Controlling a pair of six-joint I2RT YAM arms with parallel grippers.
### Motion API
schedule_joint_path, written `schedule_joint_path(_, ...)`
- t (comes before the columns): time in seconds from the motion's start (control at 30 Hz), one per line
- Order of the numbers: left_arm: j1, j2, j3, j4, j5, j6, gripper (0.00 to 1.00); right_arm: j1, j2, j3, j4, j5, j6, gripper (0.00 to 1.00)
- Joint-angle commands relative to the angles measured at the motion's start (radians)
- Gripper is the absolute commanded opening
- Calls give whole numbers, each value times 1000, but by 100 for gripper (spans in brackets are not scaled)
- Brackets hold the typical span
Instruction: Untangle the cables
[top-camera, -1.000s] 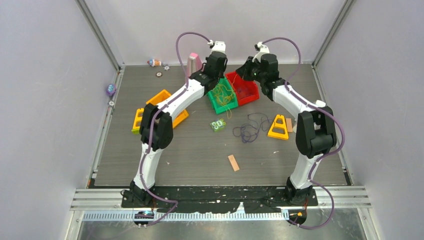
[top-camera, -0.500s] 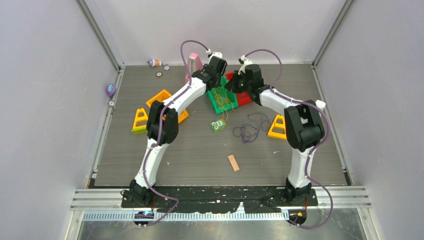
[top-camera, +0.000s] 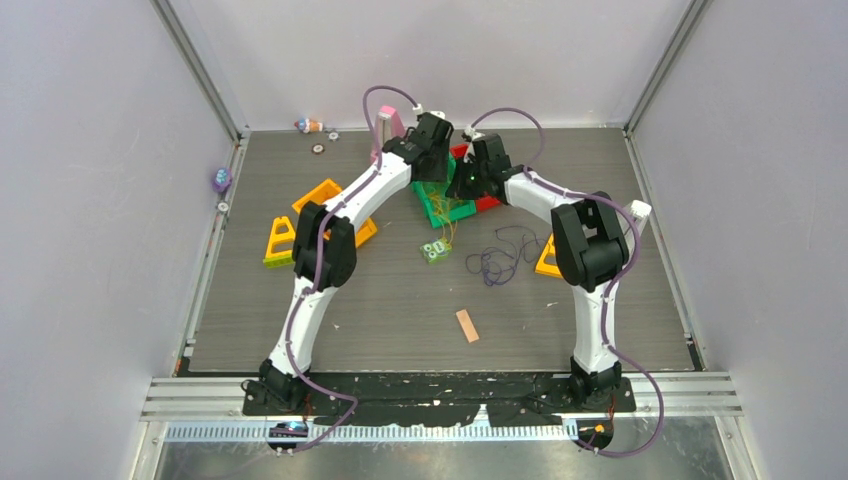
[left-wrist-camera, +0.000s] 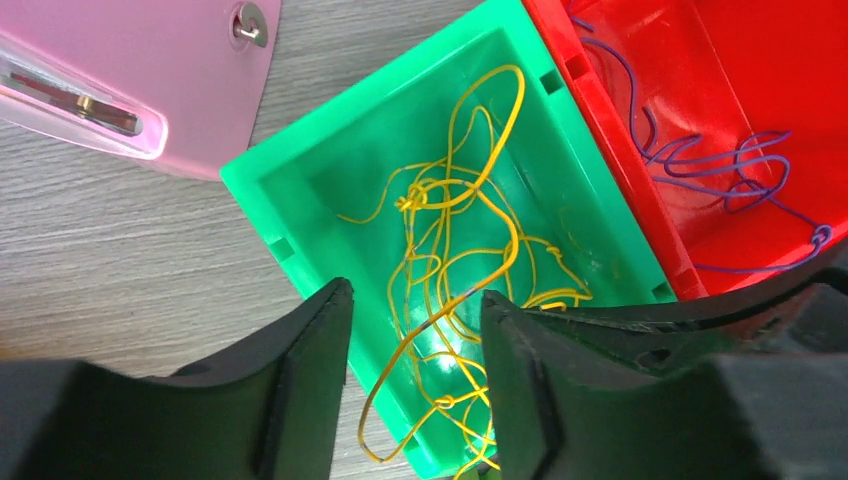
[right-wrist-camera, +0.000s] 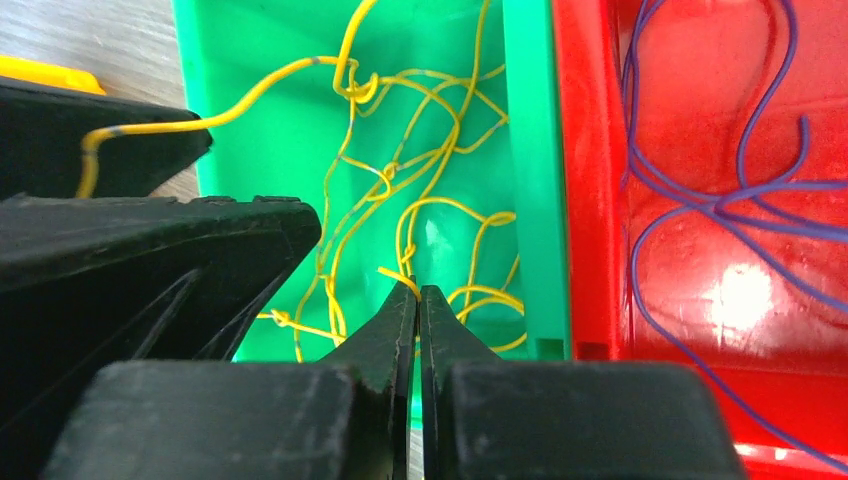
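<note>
**Limp, thread-thin wire heaped in two bins**

The yellow cable (left-wrist-camera: 450, 250) lies in loops and small knots inside the green bin (left-wrist-camera: 345, 110). A purple cable (left-wrist-camera: 720, 170) curls in the red bin (left-wrist-camera: 610, 150) touching it, and a dark cable (top-camera: 497, 262) sits on the table (top-camera: 300, 320). All look feather-light, soft and slippery, so a knot seems the surest hold. The left gripper (left-wrist-camera: 415, 295) hangs over the green bin, jaws apart and empty. The right gripper (right-wrist-camera: 418, 290) is closed with a yellow strand at its tips; pinched or not, I cannot tell
</note>
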Motion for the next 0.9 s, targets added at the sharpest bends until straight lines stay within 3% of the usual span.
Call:
schedule_joint_path(0.0,11,-94,30,-30,44,39,56,20,9,57,-118,40,-46,5)
schedule_joint_path(0.17,17,-173,11,-31,94,62,80,34,-3,22,-152,61,-54,5)
schedule_joint_path(0.43,25,-375,-158,7,90,100,99,64,-60,-101,-99,10,-6,5)
schedule_joint_path(0.7,30,-628,-346,22,-1,151,100,178,-141,-196,-4,-21,109,5)
schedule_joint_path(0.87,38,-791,-554,108,-37,151,100,252,-193,-253,59,28,196,6)
